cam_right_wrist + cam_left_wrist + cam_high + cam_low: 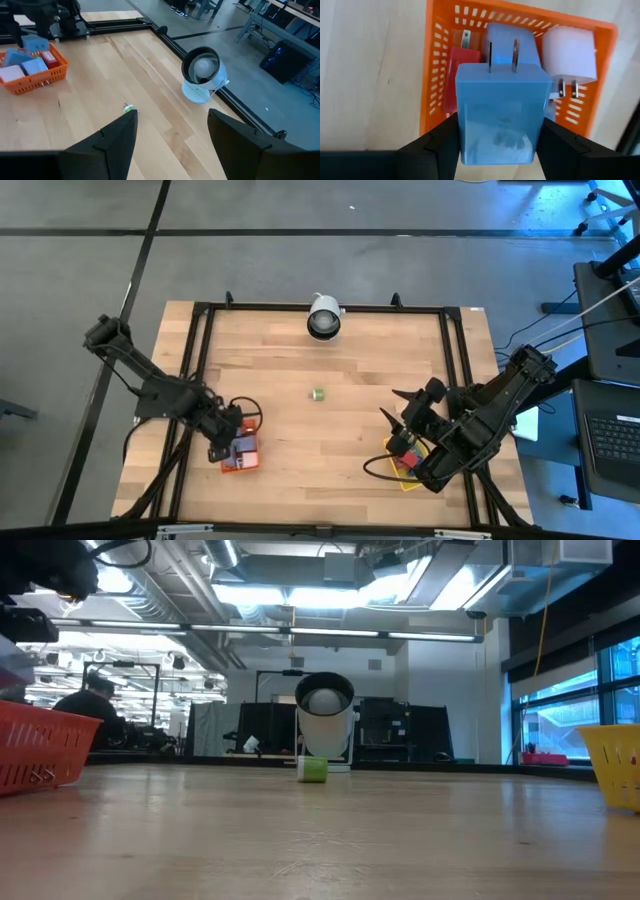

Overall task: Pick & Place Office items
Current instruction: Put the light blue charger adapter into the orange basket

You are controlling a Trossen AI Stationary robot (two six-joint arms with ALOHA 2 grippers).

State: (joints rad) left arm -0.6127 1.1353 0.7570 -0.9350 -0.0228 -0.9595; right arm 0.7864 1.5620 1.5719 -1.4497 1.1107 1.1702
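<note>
My left gripper (499, 131) hovers over the orange tray (436, 75), also seen as the orange tray (240, 460) at the table's left near side, and is shut on a blue plug-shaped block (500, 95). Inside the tray lie a red block (455, 75), a lilac block (520, 37) and a pale pink block (570, 52). A small green piece (318, 394) rests alone on the table's middle, and it shows as the green piece (128, 107) ahead of my right gripper (172, 120). My right gripper (395, 408) is open and stands above the yellow tray (405, 477). My left gripper pinches the blue block by the two opposite sides of its body (465, 135), one finger (442, 145) on each side. The fingers come from above, pointing down. The block is lifted clear over the orange tray, its two metal prongs (502, 55) pointing away from the gripper toward the tray.
A white round camera-like unit (323, 317) stands at the table's far edge, middle. A black frame (200, 330) runs along the table's sides. The yellow tray holds red and blue pieces (403, 460). Bare wood lies around the green piece.
</note>
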